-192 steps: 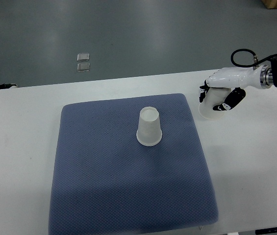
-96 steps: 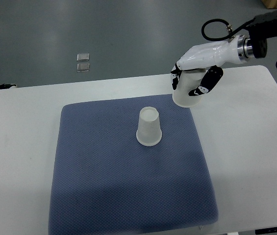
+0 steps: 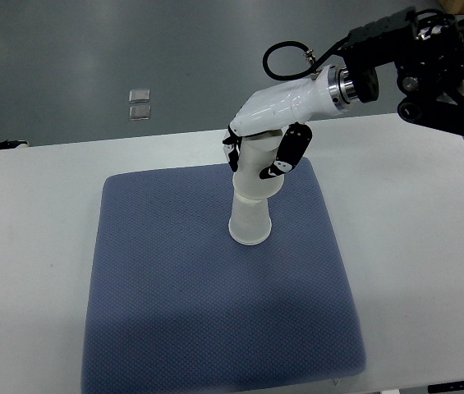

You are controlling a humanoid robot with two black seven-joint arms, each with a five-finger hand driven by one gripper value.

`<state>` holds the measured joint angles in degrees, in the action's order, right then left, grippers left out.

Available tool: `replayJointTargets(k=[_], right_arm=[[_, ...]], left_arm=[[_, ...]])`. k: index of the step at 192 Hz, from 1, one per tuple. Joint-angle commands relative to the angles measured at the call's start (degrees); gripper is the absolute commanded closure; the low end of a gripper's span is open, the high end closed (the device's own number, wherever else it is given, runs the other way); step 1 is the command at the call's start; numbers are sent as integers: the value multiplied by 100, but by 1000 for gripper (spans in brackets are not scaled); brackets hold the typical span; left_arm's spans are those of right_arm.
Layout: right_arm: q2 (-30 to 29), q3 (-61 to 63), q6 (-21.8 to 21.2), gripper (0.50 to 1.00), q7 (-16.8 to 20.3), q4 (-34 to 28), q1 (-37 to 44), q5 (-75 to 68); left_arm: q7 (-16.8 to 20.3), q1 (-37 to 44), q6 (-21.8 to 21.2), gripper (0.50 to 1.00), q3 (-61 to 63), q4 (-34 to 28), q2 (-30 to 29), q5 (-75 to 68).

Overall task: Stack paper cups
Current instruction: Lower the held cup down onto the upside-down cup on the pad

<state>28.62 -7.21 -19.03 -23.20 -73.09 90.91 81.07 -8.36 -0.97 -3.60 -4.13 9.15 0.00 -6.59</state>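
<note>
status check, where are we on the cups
Right hand shut on held cup, over the mat cup. Not yet released. Left arm out of view. Nothing in the way.

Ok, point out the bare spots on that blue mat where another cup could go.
The blue mat is bare left of the standing cup, across its near half, and on the strip to the right. Crowded only at its far middle, where the right hand holds a second cup over the standing one.
</note>
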Motion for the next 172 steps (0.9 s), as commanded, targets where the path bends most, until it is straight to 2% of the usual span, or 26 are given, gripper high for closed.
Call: replayJointTargets(k=[1,44,107,172], right_arm=[[-102,0,4,871,0,50,-47,-4],[-243,0,4,871,0,120,-74,-74],[-498,9,57,869,9,568,-337,-74],[-559,18,75,867,9,595,-469,-56]], left_arm=[[-7,0,0,500,0,8,0,0],[-7,0,0,500,0,-1,0,0],[1,0,0,500,0,-1,0,0],[-7,0,0,500,0,-1,0,0]])
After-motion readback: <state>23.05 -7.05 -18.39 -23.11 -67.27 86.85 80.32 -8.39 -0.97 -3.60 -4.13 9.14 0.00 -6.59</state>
